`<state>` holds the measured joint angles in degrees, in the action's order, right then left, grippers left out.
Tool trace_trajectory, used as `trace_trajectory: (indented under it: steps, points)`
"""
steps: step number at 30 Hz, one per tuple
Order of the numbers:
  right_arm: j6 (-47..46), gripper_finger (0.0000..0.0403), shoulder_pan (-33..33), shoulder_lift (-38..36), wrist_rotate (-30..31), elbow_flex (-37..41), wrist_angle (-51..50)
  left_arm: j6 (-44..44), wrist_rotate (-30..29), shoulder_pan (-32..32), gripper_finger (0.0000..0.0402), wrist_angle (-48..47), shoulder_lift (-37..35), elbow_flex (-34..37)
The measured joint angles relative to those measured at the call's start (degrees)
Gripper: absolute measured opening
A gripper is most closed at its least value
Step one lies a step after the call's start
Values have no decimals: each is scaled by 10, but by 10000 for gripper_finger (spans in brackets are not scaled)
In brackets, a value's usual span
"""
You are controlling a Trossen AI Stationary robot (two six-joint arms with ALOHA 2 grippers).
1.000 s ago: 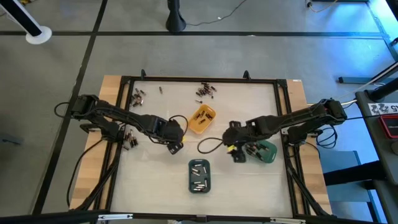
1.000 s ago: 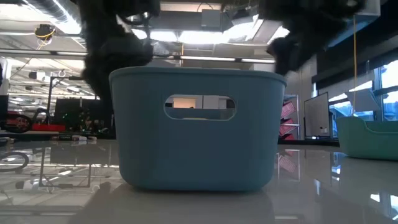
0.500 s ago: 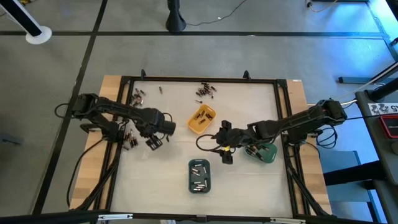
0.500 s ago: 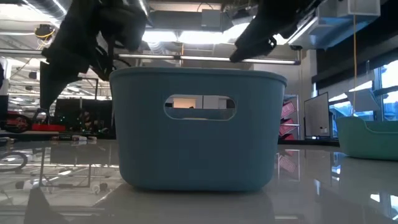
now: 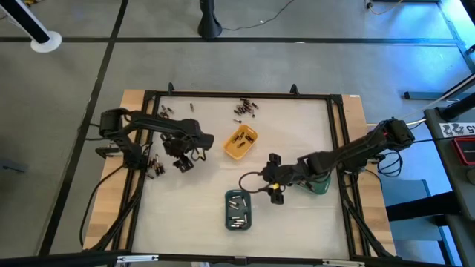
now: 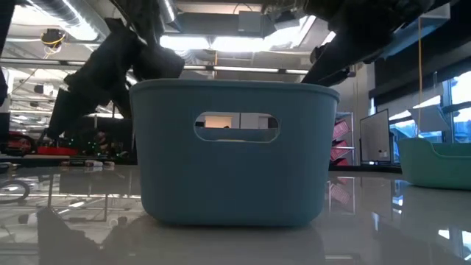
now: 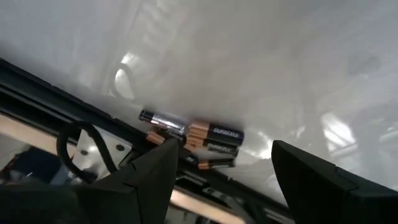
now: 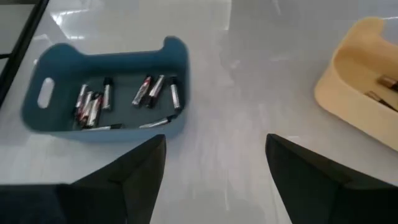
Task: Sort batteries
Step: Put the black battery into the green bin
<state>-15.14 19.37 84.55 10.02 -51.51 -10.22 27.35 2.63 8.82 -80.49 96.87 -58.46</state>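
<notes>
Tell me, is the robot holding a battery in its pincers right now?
No. Both pincers are open and empty: the left pincer hangs over loose batteries, the right pincer beside the blue tray.

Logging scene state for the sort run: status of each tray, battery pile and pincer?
Blue tray: holds several batteries.
Orange tray: holds a few.
Green tray: contents hidden by arm.
Left-edge battery cluster: loose on table.
Left pincer: open, empty.
Right pincer: open, empty.

Bright ceiling strip lights (image 6: 221, 43) glare behind the low view, leaving both arms as dark silhouettes. The glossy white table (image 6: 383, 221) mirrors them. The left wrist view looks soft, perhaps motion-blurred; blue light tints the high view's right edge.
</notes>
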Motion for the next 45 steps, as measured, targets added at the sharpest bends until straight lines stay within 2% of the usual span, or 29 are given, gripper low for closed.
trace_trajectory:
  steps: [5, 11, 18, 25, 33, 40, 45]
  points:
    - [0, 275, 15, 0, 0, 0, -3, -27, 7, 0, 249, -11, 39, 8]
    - [-1, 275, 36, 0, 1, 0, -7, -50, 33, 0, 249, -5, 57, 78]
    - [-14, 275, 42, 0, 1, 0, -7, -66, 43, 0, 249, 53, 57, 134]
    - [-18, 275, 42, 0, 1, 0, -5, -66, 45, 0, 249, 91, 57, 141]
    - [-26, 275, 42, 0, 33, 0, -1, -67, 42, -3, 249, 92, 57, 141]
    - [-30, 275, 42, 0, 44, 0, -1, -19, 42, -3, 249, 92, 57, 141]
    - [-31, 275, 42, 0, 45, 0, -1, -36, 52, -3, 249, 88, 55, 140]
